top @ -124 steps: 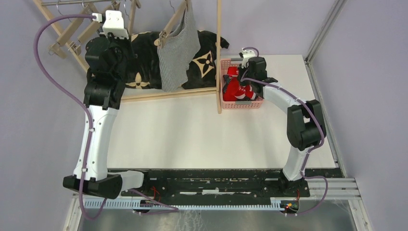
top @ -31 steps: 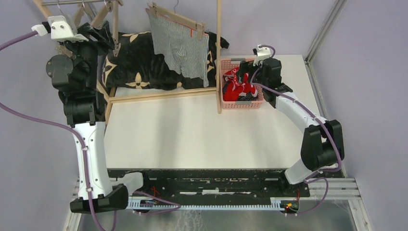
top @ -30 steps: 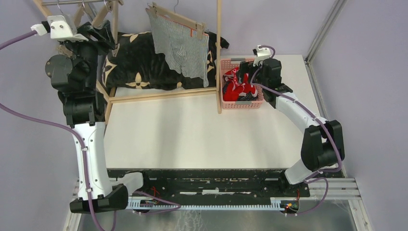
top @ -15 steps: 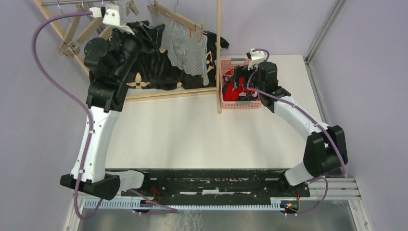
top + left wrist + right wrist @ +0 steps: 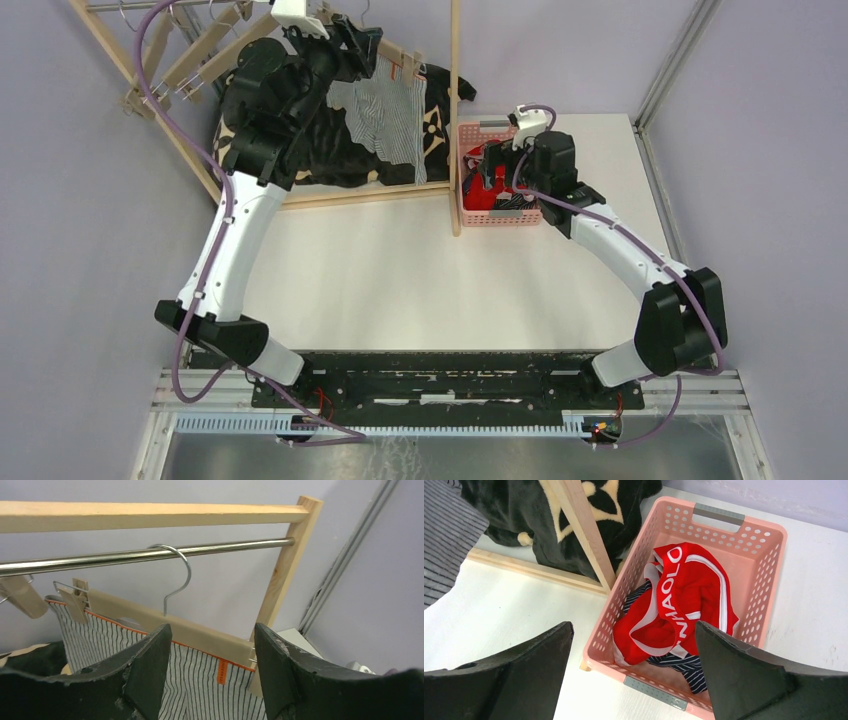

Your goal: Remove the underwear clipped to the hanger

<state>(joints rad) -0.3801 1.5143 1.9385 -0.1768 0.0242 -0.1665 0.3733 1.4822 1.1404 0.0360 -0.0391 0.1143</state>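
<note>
hovering left end effector (image 5: 211, 632): fingers spread, nothing held. just ahead, slightly below: grey striped underwear (image 5: 200, 685), clipped to wooden hanger (image 5: 145, 617) on metal rail (image 5: 100, 562); hanger's long axis runs side to side, in line with finger spread; left arm nearer. right end effector (image 5: 634, 630): wide apart, empty, above pink basket (image 5: 719, 515) holding red underwear (image 5: 694, 590), navy pair (image 5: 686, 677).

The left arm (image 5: 235, 230) has swung in from the far upper left of the frame to the top centre. The left end effector (image 5: 210, 629) now sits parted right in front of the hanger (image 5: 150, 617) carrying the grey striped shorts (image 5: 385, 110). Those shorts, edge-on a few seconds back, now hang broadside. The right arm (image 5: 620, 250) has slid its elbow toward the lower right.
</note>
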